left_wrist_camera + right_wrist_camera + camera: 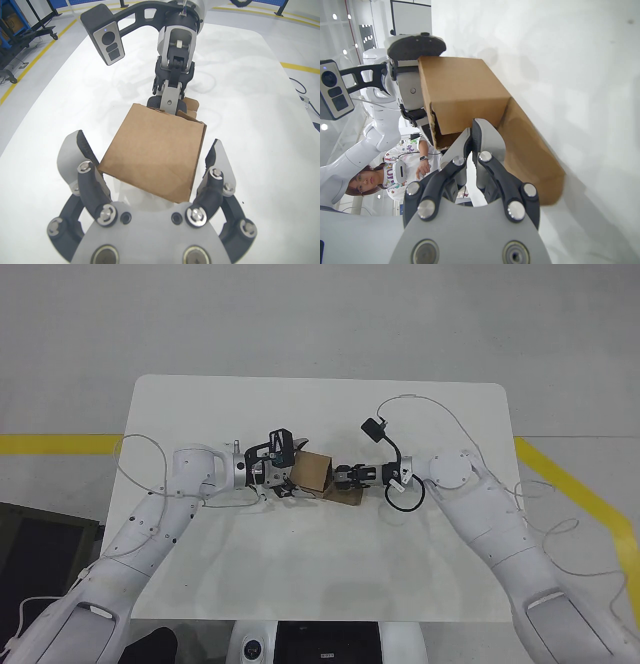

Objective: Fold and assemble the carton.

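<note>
A small brown carton (312, 470) is held up above the middle of the white table (320, 574), between my two grippers. My left gripper (148, 145) stands open with one finger on each side of the carton's (155, 155) near end; one pad touches a corner and the other stands a little off the wall. From the opposite side, my right gripper (471, 132) is shut on the edge of the carton (462, 87) at its open end. One brown flap (530, 155) sticks out from its underside. The right gripper (170, 105) shows beyond the carton.
A thin cable (440, 414) loops over the table's far right part, and a black cable (400, 499) hangs by the right wrist. Bare table lies beneath the carton. A yellow floor line (60, 444) runs beyond the table's left edge.
</note>
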### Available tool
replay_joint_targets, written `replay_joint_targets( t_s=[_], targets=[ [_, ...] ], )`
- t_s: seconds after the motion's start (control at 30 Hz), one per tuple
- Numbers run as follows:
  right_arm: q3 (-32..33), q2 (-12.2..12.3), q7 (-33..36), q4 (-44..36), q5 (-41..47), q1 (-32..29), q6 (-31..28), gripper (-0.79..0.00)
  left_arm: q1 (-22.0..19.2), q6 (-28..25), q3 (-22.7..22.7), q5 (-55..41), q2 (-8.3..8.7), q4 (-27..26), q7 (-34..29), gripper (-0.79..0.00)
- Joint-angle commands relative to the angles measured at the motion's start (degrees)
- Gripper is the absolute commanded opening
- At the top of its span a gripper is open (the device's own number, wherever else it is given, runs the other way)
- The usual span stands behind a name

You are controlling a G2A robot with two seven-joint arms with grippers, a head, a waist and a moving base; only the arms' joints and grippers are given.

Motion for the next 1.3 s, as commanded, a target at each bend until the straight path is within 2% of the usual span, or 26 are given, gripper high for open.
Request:
replay_joint_targets(
  t_s=[0.0, 0.2, 0.33, 0.5, 0.57, 0.77, 0.97, 1.27],
  targets=[
    [2.66, 1.21, 0.06, -2.69, -1.43, -1.63, 1.49, -0.785, 0.03, 0.00, -0.03, 0.08, 0.01, -0.03, 0.05, 0.000],
    [9.92, 4.55, 1.88, -13.29, -6.40, -8.04, 7.63, -0.785, 0.12, 0.04, -0.21, 0.11, 0.03, -0.19, 0.13, 0.000],
    [13.50, 6.08, 2.58, -19.55, -9.26, -12.25, 12.12, -0.720, 0.21, 0.05, -0.32, 0.08, 0.04, -0.32, 0.07, 0.000],
    [15.26, 6.95, 2.98, -22.64, -10.54, -15.31, 14.81, -0.625, 0.30, -0.05, -0.38, -0.08, 0.04, -0.50, -0.08, 0.000],
    [14.79, 6.94, 2.94, -22.49, -10.60, -15.45, 15.18, -0.582, 0.35, -0.08, -0.41, -0.09, 0.04, -0.55, -0.12, 0.000],
    [12.14, 6.35, 2.36, -19.31, -9.72, -13.57, 14.23, -0.570, 0.53, 0.09, -0.62, 0.06, 0.09, -0.74, -0.08, 0.000],
    [9.52, 5.61, 1.76, -15.04, -9.00, -11.07, 13.26, -0.523, 0.63, -0.06, -0.84, 0.09, 0.16, -0.87, -0.12, 0.000],
    [5.11, 4.02, 2.69, -11.37, -5.13, -7.42, 9.97, -0.520, 0.74, -0.09, -0.96, 0.04, 0.16, -1.04, -0.27, 0.000]
  ],
)
